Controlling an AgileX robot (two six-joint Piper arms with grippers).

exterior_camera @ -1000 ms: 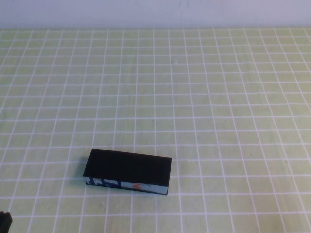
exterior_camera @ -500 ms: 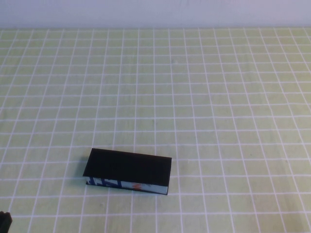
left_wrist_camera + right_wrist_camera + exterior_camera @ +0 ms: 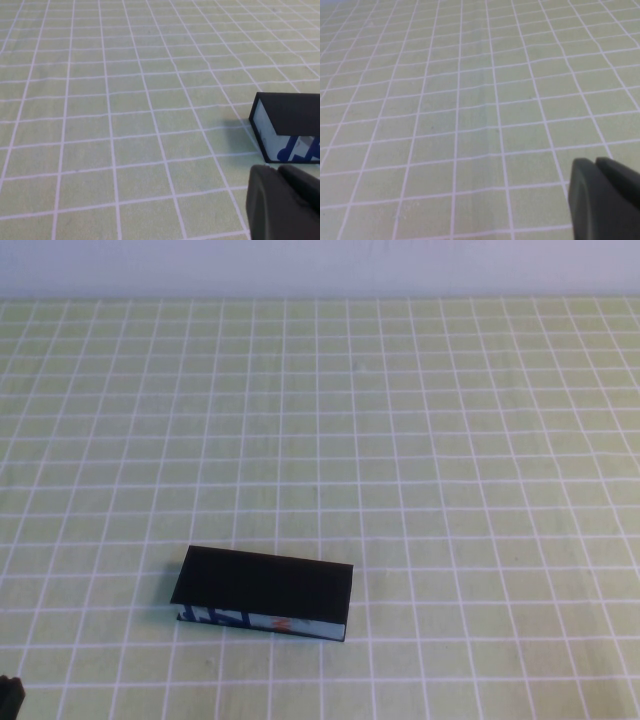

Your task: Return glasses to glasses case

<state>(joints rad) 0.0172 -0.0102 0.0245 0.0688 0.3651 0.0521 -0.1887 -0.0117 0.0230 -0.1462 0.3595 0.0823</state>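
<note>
The glasses case lies flat on the table, toward the near edge and left of centre. The left gripper sits at the near left corner, well to the left of the case; the right gripper appears to hang over bare table

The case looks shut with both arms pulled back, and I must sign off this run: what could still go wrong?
1. No glasses show in any view; the case lies closed on the cloth, so whether they are inside cannot be checked.
2. The left gripper hovers well to the left of the case; a careless move could nudge it.
3. The right gripper is over bare cloth, posing little risk.
</note>
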